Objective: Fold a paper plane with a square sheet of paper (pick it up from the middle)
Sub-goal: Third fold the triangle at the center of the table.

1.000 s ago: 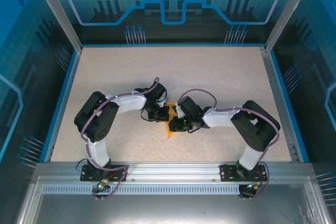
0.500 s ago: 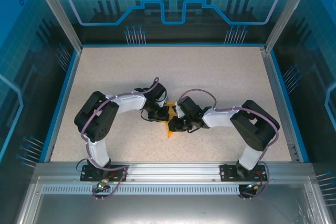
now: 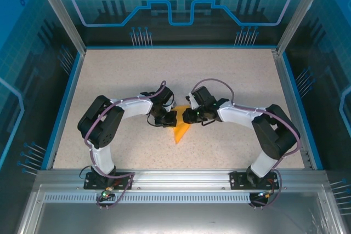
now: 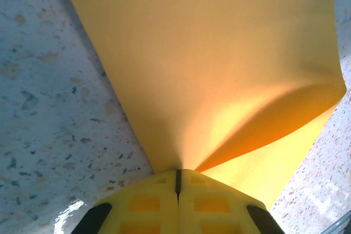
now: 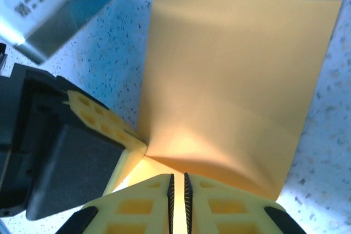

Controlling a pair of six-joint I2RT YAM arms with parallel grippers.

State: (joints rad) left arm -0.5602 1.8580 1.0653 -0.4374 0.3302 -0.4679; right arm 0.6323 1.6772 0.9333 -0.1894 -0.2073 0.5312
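The orange paper (image 3: 180, 131) lies creased near the table's middle, one flap lifted off the surface. My left gripper (image 3: 171, 118) is shut on its corner; in the left wrist view the paper (image 4: 219, 53) fans out from between the closed yellow fingertips (image 4: 177, 176). My right gripper (image 3: 188, 116) sits just right of it, above the sheet's far end. In the right wrist view its jaws (image 5: 177, 182) stand a narrow slit apart at the paper's (image 5: 236, 69) near edge, and I cannot make out paper pinched in the slit. The left gripper's finger (image 5: 104, 119) shows beside them.
The speckled tabletop (image 3: 164, 75) is ringed by a blue rim (image 3: 63, 108) and glass walls. An aluminium rail (image 3: 175, 176) runs along the near edge by the arm bases. Both arms bend inward, their wrists close together at the centre.
My right gripper has lifted off the paper and swung up and back to the right. More of the orange sheet now shows. The left gripper has stayed put.
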